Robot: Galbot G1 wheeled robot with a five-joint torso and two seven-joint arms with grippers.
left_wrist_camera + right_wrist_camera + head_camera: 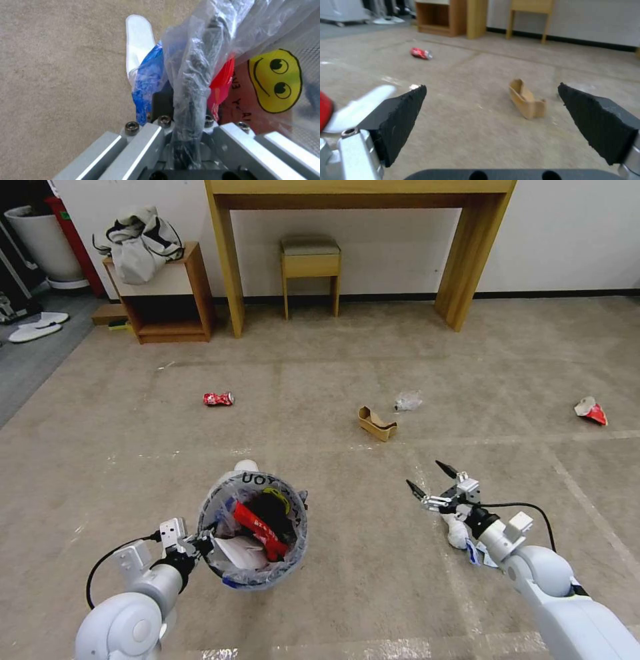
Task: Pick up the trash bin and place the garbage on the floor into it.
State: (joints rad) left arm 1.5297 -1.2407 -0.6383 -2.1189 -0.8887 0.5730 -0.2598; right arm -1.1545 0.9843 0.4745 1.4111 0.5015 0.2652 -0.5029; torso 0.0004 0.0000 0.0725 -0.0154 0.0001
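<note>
Head view: trash bin (257,532) held off the floor (347,593) at its rim by the left gripper (200,545), jaws closed on the bagged edge. Inside the bin, a red wrapper (260,528) and white litter. Just beyond the bin, a white slipper (245,466) peeking out. Farther beyond the bin, a red soda can (219,399); off to the bin's right, a cardboard scrap (377,423) with a clear plastic wad (407,401) near it, and a red foil wrapper (591,411) much farther right. Right gripper (432,481) to the bin's right, low over the carpet, jaws spread and empty, blue-and-white litter (467,543) under its wrist.

Left wrist view: left gripper (188,110) clamped on the bin's clear bag (200,50), slipper (139,42) on the carpet just past the bin.

Right wrist view: wide-open fingers (403,117) framing the cardboard scrap (526,102), soda can (421,53) beyond, bin's red edge (325,113) beside the slipper (360,107).
</note>
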